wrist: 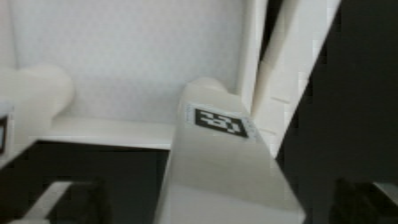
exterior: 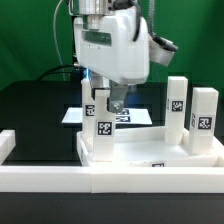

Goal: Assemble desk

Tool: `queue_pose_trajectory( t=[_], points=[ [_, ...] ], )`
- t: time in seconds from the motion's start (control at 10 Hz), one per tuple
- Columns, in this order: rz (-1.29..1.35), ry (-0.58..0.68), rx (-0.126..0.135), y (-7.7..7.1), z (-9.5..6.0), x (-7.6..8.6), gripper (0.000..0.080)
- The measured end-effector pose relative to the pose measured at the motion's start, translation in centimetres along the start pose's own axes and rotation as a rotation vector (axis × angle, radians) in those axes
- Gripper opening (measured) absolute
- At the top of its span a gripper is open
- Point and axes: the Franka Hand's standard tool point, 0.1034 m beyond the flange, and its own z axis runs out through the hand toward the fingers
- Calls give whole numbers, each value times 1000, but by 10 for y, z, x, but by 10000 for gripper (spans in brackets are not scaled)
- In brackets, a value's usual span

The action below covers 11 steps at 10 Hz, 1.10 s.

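The white desk tabletop (exterior: 150, 152) lies flat inside the border rails. Four white block legs stand upright on it. One tagged leg (exterior: 103, 128) is at the front corner on the exterior view's left, another is behind it, and two more (exterior: 177, 103) (exterior: 205, 118) are on the right. My gripper (exterior: 106, 102) hangs over the front left leg, its fingers straddling the top. In the wrist view this leg (wrist: 222, 150) runs up between my dark fingers (wrist: 365, 200), with a dark gap on each side. The gripper (wrist: 205, 208) is open and holds nothing. A green curtain fills the exterior view's background.
Low white border rails (exterior: 110, 182) run along the front and left (exterior: 8, 145). The marker board (exterior: 128, 116) lies on the black table behind the left legs. A rounded white shape (wrist: 32, 95) stands close beside the leg in the wrist view.
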Motion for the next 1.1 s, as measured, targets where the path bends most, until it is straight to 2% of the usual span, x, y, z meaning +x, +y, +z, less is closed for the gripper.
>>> queue_pose_trajectory(
  t=[0.1, 1.1],
  points=[
    [-67, 0, 0, 0, 0, 0, 644],
    [-906, 7, -14, 1, 1, -2, 648]
  ],
)
